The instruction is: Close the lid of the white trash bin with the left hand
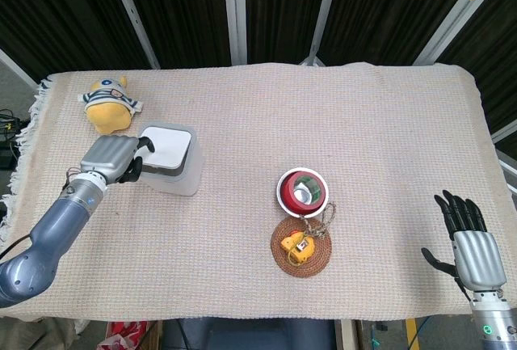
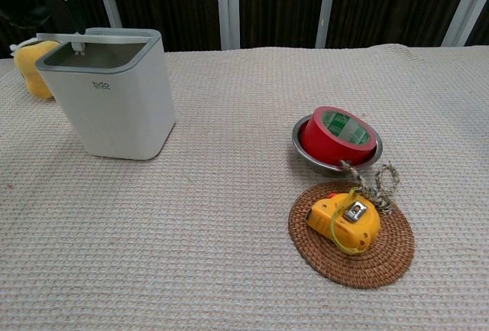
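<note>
The white trash bin (image 1: pixel 179 174) (image 2: pixel 114 109) stands at the left of the table. Its lid (image 1: pixel 166 144) (image 2: pixel 99 38) lies nearly flat over the top; the chest view shows a narrow gap between lid and rim at the front. My left hand (image 1: pixel 113 158) is at the bin's left side with its dark fingers (image 1: pixel 136 166) curled in against the lid's edge, holding nothing. In the chest view only a dark blur shows at the top left. My right hand (image 1: pixel 470 241) hovers over the table's front right, fingers spread and empty.
A yellow plush toy (image 1: pixel 109 99) (image 2: pixel 32 62) lies behind the bin. A metal bowl with a red tape roll (image 1: pixel 303 190) (image 2: pixel 336 137) sits mid-table. In front of it is a woven coaster (image 2: pixel 386 258) bearing a yellow tape measure (image 1: pixel 296 245) (image 2: pixel 344 220).
</note>
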